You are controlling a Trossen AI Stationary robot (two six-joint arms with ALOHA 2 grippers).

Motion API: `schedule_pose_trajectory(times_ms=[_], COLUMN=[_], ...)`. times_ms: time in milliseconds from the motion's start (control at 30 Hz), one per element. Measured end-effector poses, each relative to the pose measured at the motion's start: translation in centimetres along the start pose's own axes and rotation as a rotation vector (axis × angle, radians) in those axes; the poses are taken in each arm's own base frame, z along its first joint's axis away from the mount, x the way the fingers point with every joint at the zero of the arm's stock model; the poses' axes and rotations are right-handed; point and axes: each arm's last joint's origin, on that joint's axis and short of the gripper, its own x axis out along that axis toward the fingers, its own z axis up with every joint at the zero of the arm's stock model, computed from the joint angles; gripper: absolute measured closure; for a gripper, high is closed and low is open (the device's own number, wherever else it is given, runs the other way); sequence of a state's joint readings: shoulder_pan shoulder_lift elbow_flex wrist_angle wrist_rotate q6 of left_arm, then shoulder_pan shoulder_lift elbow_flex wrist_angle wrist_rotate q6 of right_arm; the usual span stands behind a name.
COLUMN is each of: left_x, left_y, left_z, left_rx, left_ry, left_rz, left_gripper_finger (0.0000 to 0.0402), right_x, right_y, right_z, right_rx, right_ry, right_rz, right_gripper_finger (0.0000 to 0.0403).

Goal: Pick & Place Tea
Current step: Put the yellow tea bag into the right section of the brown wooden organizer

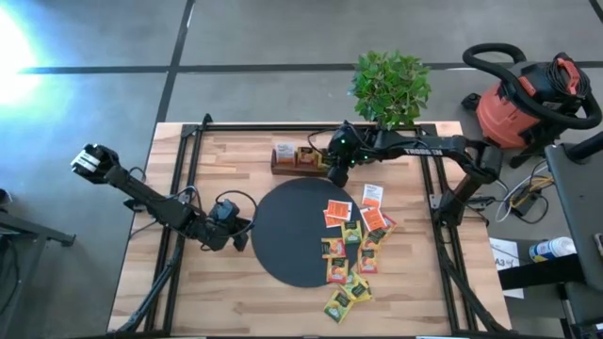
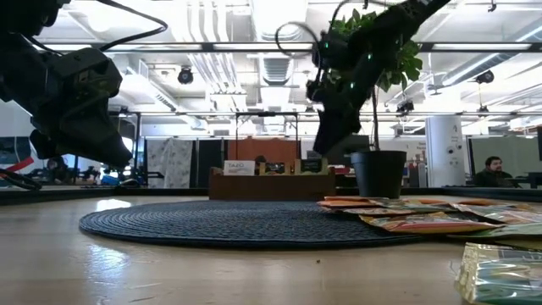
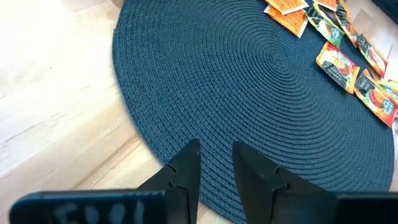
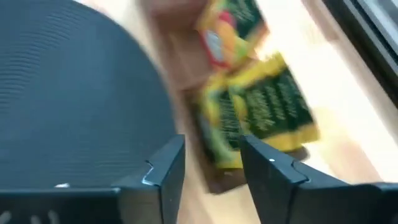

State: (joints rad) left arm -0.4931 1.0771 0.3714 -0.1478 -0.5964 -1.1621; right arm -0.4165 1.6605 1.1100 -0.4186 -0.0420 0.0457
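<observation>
Sachets of tea (image 1: pixel 354 247), small flat paper squares in orange-red, yellow and green, lie scattered over the right edge of the round black woven mat (image 1: pixel 297 231). Left gripper (image 3: pixel 214 155) hovers at the mat's left edge, fingers slightly parted, empty. Right gripper (image 4: pixel 210 152), spread, hangs above the brown wooden box (image 1: pixel 297 158) at the table's far edge, over yellow-green packets (image 4: pixel 261 115).

Grey floor (image 1: pixel 283 38), red vacuum (image 1: pixel 528 99)

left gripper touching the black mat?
Apart. The low view shows the left gripper hanging well above the black mat, with the room behind visible in the gap. The left wrist view shows its fingers open and empty.
</observation>
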Motion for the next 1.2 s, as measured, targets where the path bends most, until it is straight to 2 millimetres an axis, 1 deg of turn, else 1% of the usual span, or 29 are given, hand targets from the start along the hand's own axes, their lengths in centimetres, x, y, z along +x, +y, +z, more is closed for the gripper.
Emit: schedule_pose_trajectory(times_ms=[67, 167, 333, 533, 733, 933, 1200], left_x=[0.0, 0.0, 0.0, 0.0, 0.1, 0.3, 0.3], left_y=[0.0, 0.0, 0.0, -0.2, -0.8, -1.2, -2.0], left_z=[0.0, 0.0, 0.0, 0.1, 0.5, 1.0, 1.4], left_rx=[0.0, 0.002, 0.031, 0.092, 0.169, 0.178, 0.128], left_ry=[0.0, 0.0, 0.001, -0.006, -0.018, 0.007, -0.011], left_rz=[0.0, 0.0, -0.002, -0.023, -0.078, -0.157, -0.239], left_gripper_finger=[0.0312, 0.0312, 0.0312, 0.0312, 0.0312, 0.0312, 0.0312], right_x=[-0.8, -1.4, -2.2, -2.8, -2.8, -3.2, -4.1], right_y=[0.9, 2.3, 5.1, 9.1, 12.5, 15.7, 18.2], right_z=[-0.1, -0.9, -3.2, -5.8, -9.3, -12.7, -17.4], right_rx=[-0.012, 0.012, 0.104, 0.218, 0.362, 0.422, 0.431], right_ry=[0.016, 0.105, 0.258, 0.352, 0.504, 0.63, 0.728], right_rz=[0.016, 0.037, 0.08, 0.121, 0.168, 0.21, 0.128], right_gripper_finger=[0.0244, 0.0245, 0.0256, 0.0266, 0.0268, 0.0268, 0.0266])
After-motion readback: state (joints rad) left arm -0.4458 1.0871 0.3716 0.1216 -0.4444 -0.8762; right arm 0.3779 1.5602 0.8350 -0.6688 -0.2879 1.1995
